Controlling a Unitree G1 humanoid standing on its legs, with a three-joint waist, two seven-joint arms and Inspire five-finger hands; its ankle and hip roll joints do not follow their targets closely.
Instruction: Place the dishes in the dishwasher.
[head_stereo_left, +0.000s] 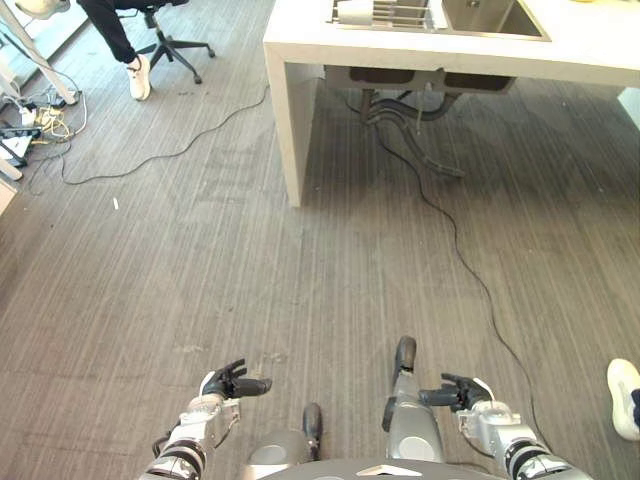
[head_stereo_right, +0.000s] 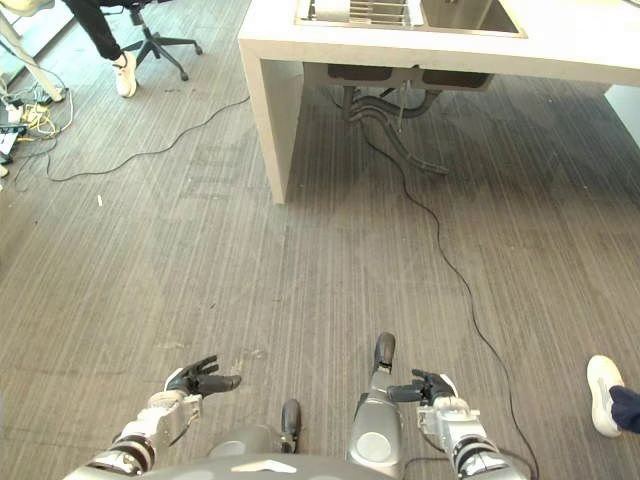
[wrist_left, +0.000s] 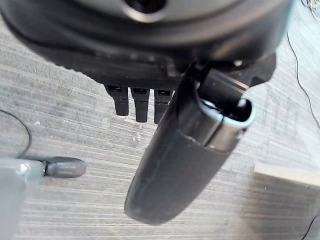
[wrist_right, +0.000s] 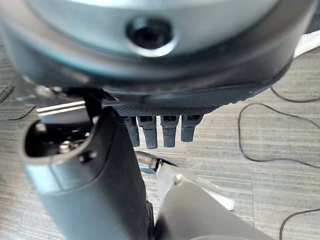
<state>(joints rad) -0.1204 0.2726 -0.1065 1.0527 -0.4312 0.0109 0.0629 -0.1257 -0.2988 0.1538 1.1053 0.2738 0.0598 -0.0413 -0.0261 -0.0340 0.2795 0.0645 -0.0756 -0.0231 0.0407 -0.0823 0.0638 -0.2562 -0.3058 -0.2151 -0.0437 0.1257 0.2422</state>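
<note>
Both dark robot hands hang low over the grey wood-grain plank floor (head_stereo_left: 250, 280), the left hand (head_stereo_left: 232, 383) and the right hand (head_stereo_left: 462, 392) each with fingers straight and relaxed, thumb standing out, and nothing held; the wrist views confirm this, showing floor, cables and my own legs past the short row of fingers. Judging by this, the task is at its very start: the robot stands well apart from the pale stone-coloured kitchen counter (head_stereo_left: 300, 60) and no dish has been picked up. On that counter lies a steel sink basin (head_stereo_left: 490, 15), and just beside it a metal dish rack (head_stereo_left: 385, 14) with what looks like a whitish dish (head_stereo_left: 353, 10) standing in it, though it is too small to tell its kind. No dishwasher can be made out from here. The next move, as I judge it, calls for walking up to the counter until the rack is within reach, then raising a hand to it. A black cable (head_stereo_left: 450, 230) trails across the floor from under the counter and could be a snag on the way. A seated person's leg with a white shoe (head_stereo_left: 139, 76) shows by a black office chair (head_stereo_left: 175, 40) at the far left, and another white shoe (head_stereo_left: 622, 398) at the right edge.
</note>
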